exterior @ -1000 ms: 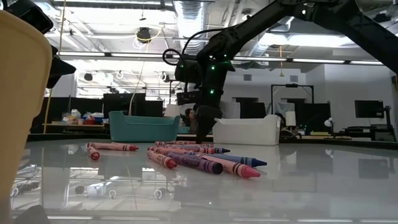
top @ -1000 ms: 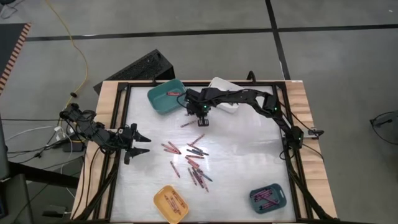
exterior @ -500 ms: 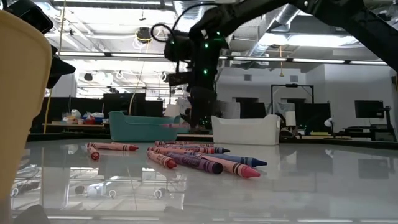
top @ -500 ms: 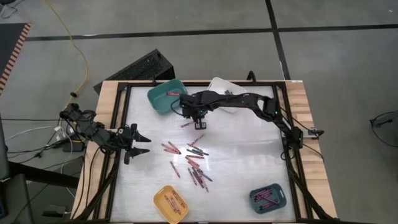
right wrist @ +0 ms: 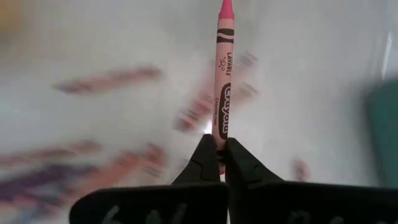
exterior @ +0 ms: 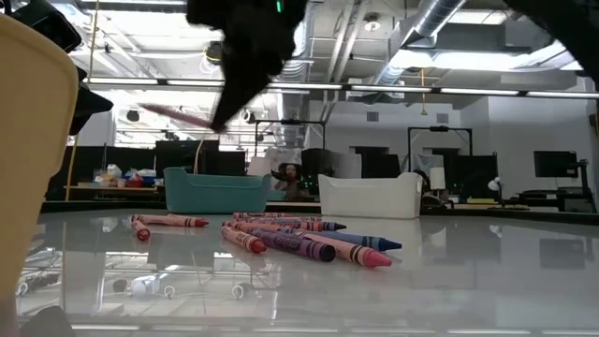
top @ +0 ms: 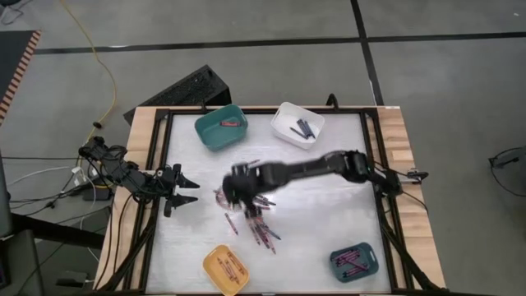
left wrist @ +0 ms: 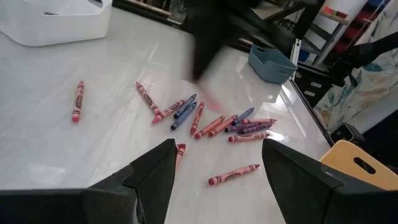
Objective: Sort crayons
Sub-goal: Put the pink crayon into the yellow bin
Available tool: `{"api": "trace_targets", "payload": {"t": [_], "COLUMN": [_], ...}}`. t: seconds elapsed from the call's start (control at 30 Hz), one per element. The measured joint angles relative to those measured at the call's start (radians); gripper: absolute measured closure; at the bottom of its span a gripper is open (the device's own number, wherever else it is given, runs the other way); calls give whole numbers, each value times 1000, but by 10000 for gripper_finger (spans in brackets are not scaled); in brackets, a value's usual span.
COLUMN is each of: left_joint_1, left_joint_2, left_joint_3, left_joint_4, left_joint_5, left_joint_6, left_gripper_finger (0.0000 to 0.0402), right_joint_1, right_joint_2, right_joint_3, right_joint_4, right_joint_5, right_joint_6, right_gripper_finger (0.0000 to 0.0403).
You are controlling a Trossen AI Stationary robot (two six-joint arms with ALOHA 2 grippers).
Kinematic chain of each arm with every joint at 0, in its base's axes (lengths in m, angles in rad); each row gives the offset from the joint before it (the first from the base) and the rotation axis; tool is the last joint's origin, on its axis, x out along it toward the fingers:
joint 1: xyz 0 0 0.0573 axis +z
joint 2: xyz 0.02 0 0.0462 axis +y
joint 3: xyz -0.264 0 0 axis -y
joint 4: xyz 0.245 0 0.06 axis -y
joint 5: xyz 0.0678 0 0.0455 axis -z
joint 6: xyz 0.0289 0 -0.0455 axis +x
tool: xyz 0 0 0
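My right gripper (right wrist: 217, 144) is shut on a pink crayon (right wrist: 222, 74). It is above the table's middle left (top: 234, 187), over the left end of the scattered loose crayons (top: 256, 220), red, pink and dark blue. In the low view the pink crayon (exterior: 178, 114) is well above the tabletop. My left gripper (top: 185, 191) is open and empty at the table's left edge. Its wrist view (left wrist: 219, 149) looks over the loose crayons (left wrist: 205, 121). My right gripper pinches the pink crayon near its blunt end (right wrist: 220, 132) between its two fingertips (right wrist: 205, 155). The crayon sticks out sideways from the fingertips, pointed tip (right wrist: 226, 7) away from the gripper. It is lifted clear of the table and slightly tilted.
A teal bin (top: 220, 130) with a red crayon and a white bin (top: 297, 123) with dark crayons stand at the far edge. A yellow bin (top: 226, 269) and a dark teal bin (top: 355, 261) with crayons stand at the near edge. A black frame (top: 160, 164) borders the table.
My right gripper has risen from the tabletop by the far bins with the pink crayon. It has then swung fast toward the table's near left, to above the loose crayons. The crayon is now lifted clear and high.
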Motion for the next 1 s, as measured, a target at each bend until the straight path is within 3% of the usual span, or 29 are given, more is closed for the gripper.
{"api": "trace_targets", "payload": {"t": [0.23,0.43,0.7,1.0], "left_joint_1": [0,0,0,0], "left_joint_2": [0,0,0,0], "left_joint_3": [0,0,0,0], "left_joint_4": [0,0,0,0], "left_joint_5": [-1,-2,-3,-3], "left_joint_6": [-7,-39,-63,-63], "left_gripper_finger": [174,174,174,174], "right_joint_1": [205,317,375,377], "right_joint_2": [3,3,3,5], "right_joint_3": [-12,-18,-36,-221], "right_joint_4": [246,423,463,684], "right_joint_5": [0,-1,-3,-3], "right_joint_6": [79,107,196,275], "right_gripper_finger": [401,401,399,398]}}
